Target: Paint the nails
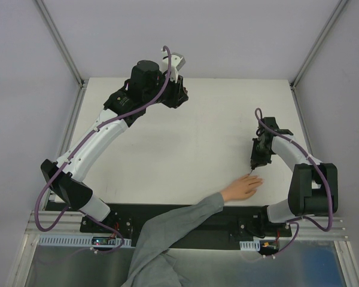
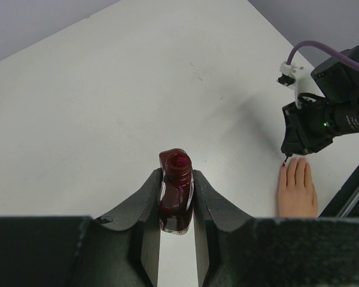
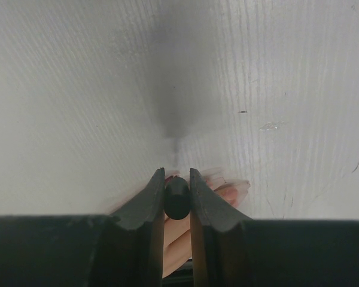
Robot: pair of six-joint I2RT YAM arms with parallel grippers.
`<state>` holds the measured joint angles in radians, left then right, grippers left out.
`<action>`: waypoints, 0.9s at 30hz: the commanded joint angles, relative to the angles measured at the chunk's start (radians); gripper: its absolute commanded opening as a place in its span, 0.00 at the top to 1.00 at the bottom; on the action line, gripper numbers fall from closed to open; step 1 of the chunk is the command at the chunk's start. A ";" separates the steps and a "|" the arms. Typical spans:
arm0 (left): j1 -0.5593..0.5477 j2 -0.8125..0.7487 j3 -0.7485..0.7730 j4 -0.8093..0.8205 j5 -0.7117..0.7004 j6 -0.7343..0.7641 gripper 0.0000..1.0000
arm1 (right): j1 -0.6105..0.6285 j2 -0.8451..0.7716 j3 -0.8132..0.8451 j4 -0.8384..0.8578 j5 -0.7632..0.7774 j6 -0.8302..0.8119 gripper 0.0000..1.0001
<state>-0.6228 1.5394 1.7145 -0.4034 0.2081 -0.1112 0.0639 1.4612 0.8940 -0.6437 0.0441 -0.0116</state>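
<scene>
A bare hand (image 1: 242,188) with a grey sleeve lies flat on the white table near the right arm's base. My right gripper (image 3: 176,174) is shut on a black brush cap (image 3: 176,198) directly above the fingers. In the left wrist view the brush tip (image 2: 285,159) meets the leftmost finger, whose nail (image 2: 283,165) shows red. The nails are blurred in the right wrist view. At the table's back middle, my left gripper (image 2: 177,174) is shut on a small, uncapped dark red bottle (image 2: 176,194), held upright.
The white table (image 1: 197,137) is walled by grey panels and metal frame posts at the back corners. The sleeved forearm (image 1: 179,224) crosses the black base rail at the near edge. The left arm (image 1: 96,143) curves along the left side.
</scene>
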 commanded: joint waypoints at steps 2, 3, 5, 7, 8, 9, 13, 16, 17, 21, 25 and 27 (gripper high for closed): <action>-0.008 -0.015 0.020 0.021 0.005 0.016 1.00 | 0.024 -0.006 0.013 -0.016 -0.015 0.007 1.00; -0.008 -0.013 0.022 0.021 0.005 0.016 1.00 | 0.024 -0.005 0.011 -0.014 -0.015 0.009 1.00; -0.008 -0.013 0.022 0.021 0.005 0.016 1.00 | 0.022 -0.010 0.010 -0.013 -0.016 0.007 1.00; -0.008 -0.013 0.020 0.021 0.005 0.016 1.00 | 0.024 -0.012 0.006 -0.017 -0.018 0.009 1.00; -0.008 -0.013 0.020 0.021 0.007 0.016 1.00 | 0.024 -0.015 0.003 -0.019 -0.018 0.009 1.00; -0.008 -0.012 0.022 0.021 0.008 0.015 1.00 | 0.027 -0.018 0.000 -0.019 -0.018 0.009 1.00; -0.008 -0.012 0.020 0.021 0.008 0.015 1.00 | 0.030 -0.019 -0.009 -0.014 -0.020 0.007 1.00; -0.008 -0.015 0.019 0.021 0.008 0.013 1.00 | 0.030 -0.013 -0.013 -0.013 -0.024 0.009 0.99; -0.008 -0.016 0.017 0.023 0.010 0.015 1.00 | 0.028 -0.012 -0.017 -0.013 -0.024 0.007 1.00; -0.008 -0.019 0.014 0.021 0.008 0.015 1.00 | 0.027 -0.012 -0.020 -0.019 -0.007 0.007 0.99; -0.008 -0.019 0.011 0.021 0.008 0.013 1.00 | 0.025 -0.015 -0.018 -0.020 -0.001 0.009 0.99; -0.008 -0.019 0.011 0.021 0.008 0.013 1.00 | 0.024 -0.013 -0.023 -0.024 0.007 0.032 1.00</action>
<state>-0.6228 1.5394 1.7145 -0.4030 0.2077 -0.1112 0.0895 1.4612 0.8829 -0.6434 0.0376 -0.0071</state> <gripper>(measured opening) 0.207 0.197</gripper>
